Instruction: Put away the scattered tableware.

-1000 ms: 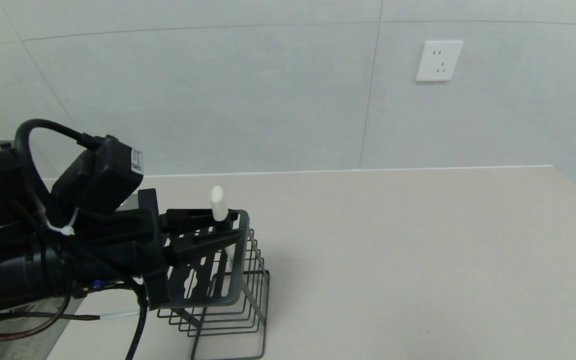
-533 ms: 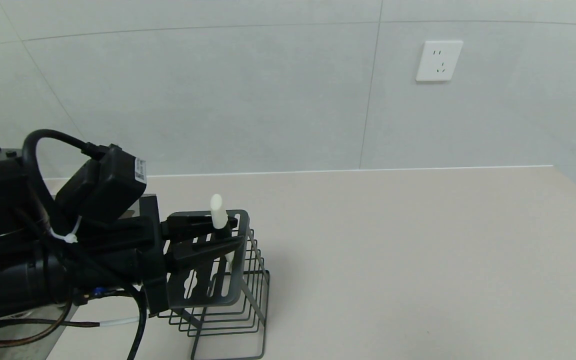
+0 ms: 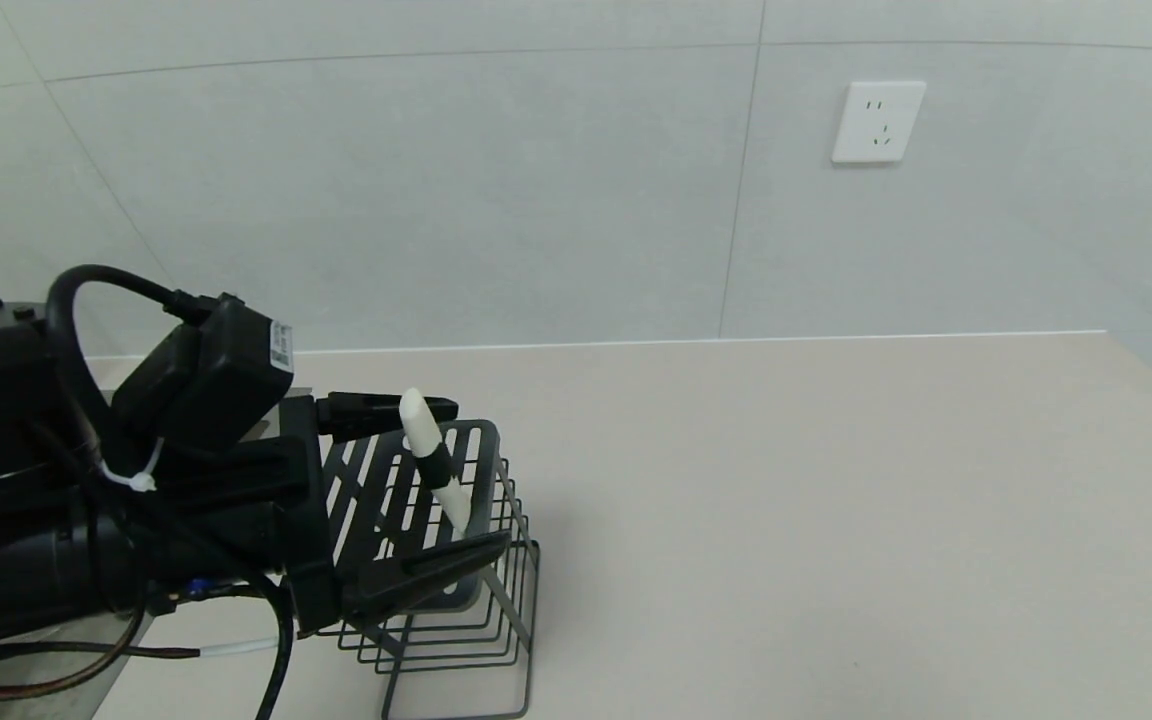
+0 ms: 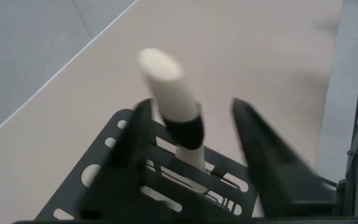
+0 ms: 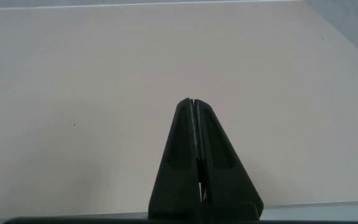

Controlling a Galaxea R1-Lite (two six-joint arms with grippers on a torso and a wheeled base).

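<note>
A utensil with a white handle and a black band (image 3: 428, 456) leans tilted in the dark slotted holder (image 3: 471, 470) of a wire rack at the counter's left front. My left gripper (image 3: 456, 478) stands open around the handle, one finger above it and one below, with gaps on both sides. From the left wrist the handle (image 4: 169, 99) rises between the two spread fingers (image 4: 263, 149), over the holder (image 4: 92, 180). My right gripper (image 5: 196, 118) is shut with nothing in it, above bare counter.
The black wire rack (image 3: 496, 640) stands near the counter's front left edge. A metal sink edge (image 3: 36, 680) lies at the far left. The beige counter (image 3: 836, 520) stretches wide to the right. A wall socket (image 3: 876, 120) sits on the tiled wall.
My left gripper has opened and let go of the white-handled utensil, which now leans tilted in the holder. It first lowered slightly with the utensil.
</note>
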